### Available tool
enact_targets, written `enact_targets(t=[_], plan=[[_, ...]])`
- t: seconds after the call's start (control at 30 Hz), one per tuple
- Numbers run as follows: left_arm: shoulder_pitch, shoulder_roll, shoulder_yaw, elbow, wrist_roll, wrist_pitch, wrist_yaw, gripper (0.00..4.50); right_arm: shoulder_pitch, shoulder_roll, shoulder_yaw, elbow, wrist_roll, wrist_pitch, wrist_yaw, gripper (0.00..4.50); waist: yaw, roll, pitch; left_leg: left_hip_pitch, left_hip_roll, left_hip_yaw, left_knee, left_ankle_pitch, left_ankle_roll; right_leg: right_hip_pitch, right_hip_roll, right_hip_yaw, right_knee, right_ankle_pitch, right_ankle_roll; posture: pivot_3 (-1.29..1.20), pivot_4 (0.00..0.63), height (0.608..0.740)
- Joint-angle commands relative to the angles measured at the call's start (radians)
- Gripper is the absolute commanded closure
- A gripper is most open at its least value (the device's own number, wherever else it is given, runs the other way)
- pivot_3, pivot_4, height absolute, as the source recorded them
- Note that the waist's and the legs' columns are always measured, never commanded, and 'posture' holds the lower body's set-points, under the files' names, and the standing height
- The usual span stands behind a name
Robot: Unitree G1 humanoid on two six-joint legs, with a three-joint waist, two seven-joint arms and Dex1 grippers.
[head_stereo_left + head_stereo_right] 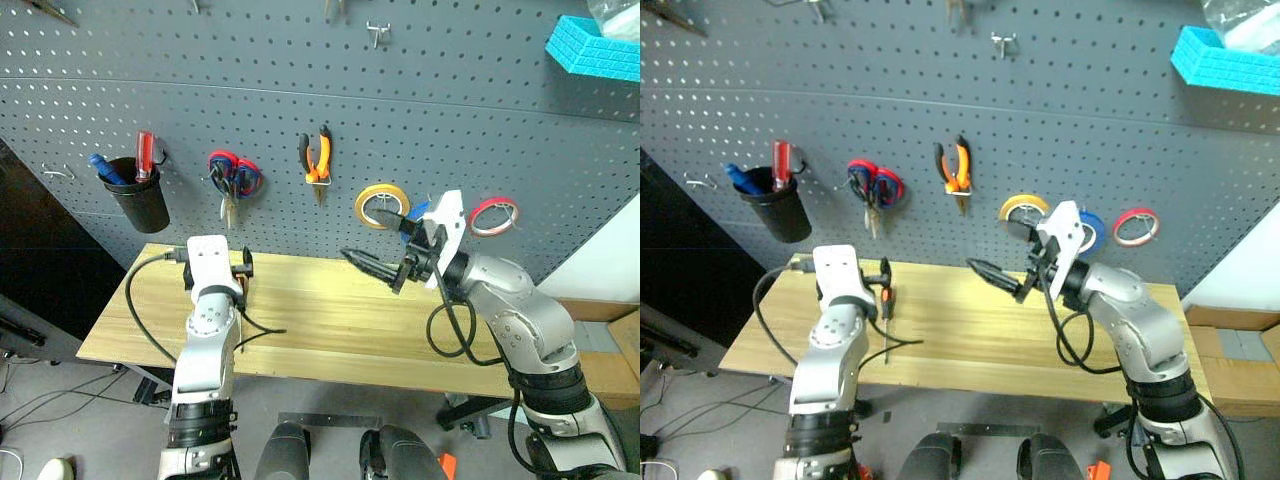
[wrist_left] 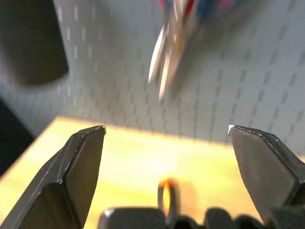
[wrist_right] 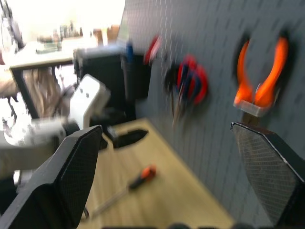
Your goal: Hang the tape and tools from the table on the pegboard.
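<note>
Arms reach forward over the table (image 1: 330,330). The left gripper (image 1: 883,285) points at the pegboard (image 1: 300,100), its fingers spread and empty; the right gripper (image 1: 372,268) points toward nine o'clock, also released. A black cup (image 1: 140,200) at the board's nine o'clock holds a red-handled screwdriver (image 1: 146,155). The orange-handled pliers (image 1: 317,158) and blue tape (image 1: 1092,232) hang on hooks; the short screwdriver (image 3: 131,183) lies on the wood beside the left gripper.

A workshop: a grey pegboard (image 1: 420,110) hung with pliers (image 1: 317,160), scissors (image 1: 233,180) and tape rolls above a wooden table (image 1: 330,320)
</note>
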Motion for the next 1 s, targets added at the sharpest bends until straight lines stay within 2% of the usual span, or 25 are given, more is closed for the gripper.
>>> enact_targets(t=[0.03, 0.23, 0.53, 0.83, 1.0], plan=[[0.038, -0.004, 0.017, -0.06, 0.001, 0.038, 0.011, 0.06, -0.002, 0.0, 0.03, -0.043, -0.016, -0.006, 0.013, 0.0, -0.007, 0.0, 0.002, 0.0, 0.0, 0.0, 0.0, 0.0, 0.0, 0.0, 0.0, 0.0, 0.0, 0.0, 0.0, 0.12, 0.186, 0.74], [0.104, -0.014, 0.056, -0.038, -0.031, 0.098, 0.001, 0.06, -0.016, 0.029, 0.089, -0.023, -0.032, 0.004, 0.022, 0.0, -0.013, 0.003, 0.029, 0.001, 0.001, -0.002, -0.001, 0.0, 0.0, 0.001, 0.0, -0.001, 0.0, -0.001, -0.001, 0.12, 0.249, 0.74], [0.074, 0.003, 0.054, 0.02, -0.051, 0.148, -0.026, 0.06, 0.016, -0.002, 0.107, -0.057, -0.026, 0.043, 0.048, 0.0, -0.011, 0.004, 0.091, -0.003, 0.001, -0.004, -0.002, 0.0, 0.0, -0.002, -0.003, 0.0, -0.002, -0.001, -0.001, 0.09, 0.324, 0.74], [0.033, 0.007, 0.024, 0.076, -0.057, 0.158, -0.058, 0.06, 0.065, -0.025, 0.073, -0.139, -0.005, 0.112, 0.023, 0.0, -0.022, 0.005, 0.122, -0.015, 0.001, -0.005, -0.002, 0.0, 0.0, -0.011, -0.004, -0.003, -0.005, -0.002, 0.0, 0.03, 0.343, 0.74], [-0.009, 0.03, 0.034, 0.127, -0.058, 0.146, -0.06, 0.06, 0.079, -0.032, 0.061, -0.168, 0.005, 0.137, 0.006, 0.0, -0.037, 0.005, 0.138, -0.015, 0.001, -0.005, -0.001, 0.0, 0.0, -0.011, -0.004, -0.003, -0.004, -0.001, 0.001, 0.01, 0.353, 0.74]])
